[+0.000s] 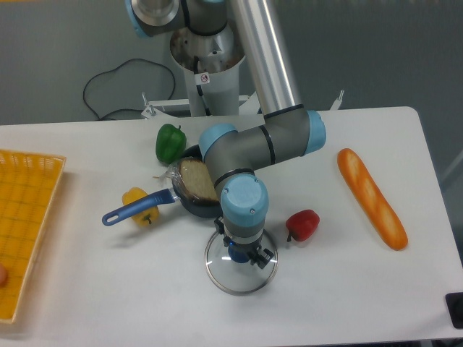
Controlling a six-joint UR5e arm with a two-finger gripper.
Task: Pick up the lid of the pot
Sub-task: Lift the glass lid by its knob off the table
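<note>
Gripper down at the knob, lid on the table: the grasp is the step in hand

At the left edge of the view stands a yellow crate (36,217). Next come a yellow pepper (135,195) and the blue handle (137,209) of a black pan (195,208); the handle crosses in front of the pepper. A green pepper (171,143) sits behind, and in the pan lies a brown, rough-surfaced thing (195,177).

Mid-view, just in front of the pan, is the pot lid (242,279), a clear disc with a metal rim, lying flat on the table with its blue knob (238,254) up. The robot arm (235,173) reaches down over it, and the gripper (244,241) is right at the knob, partly hiding it. I cannot tell how far apart the two fingers stand, nor whether their pads touch the knob; the view is too small and the knob too much covered.

Beside the lid, to its right, is a red pepper (305,224), and further right a long orange thing (371,199) lies by itself.

As I judge it, the approach is nearly or wholly done and the lifting is not. The next move calls for a firm squeeze on the knob, centred between the pads, then a straight, slow rise. An off-centre hold could let the smooth disc tip or slip, and a sideways start could knock the pan
</note>
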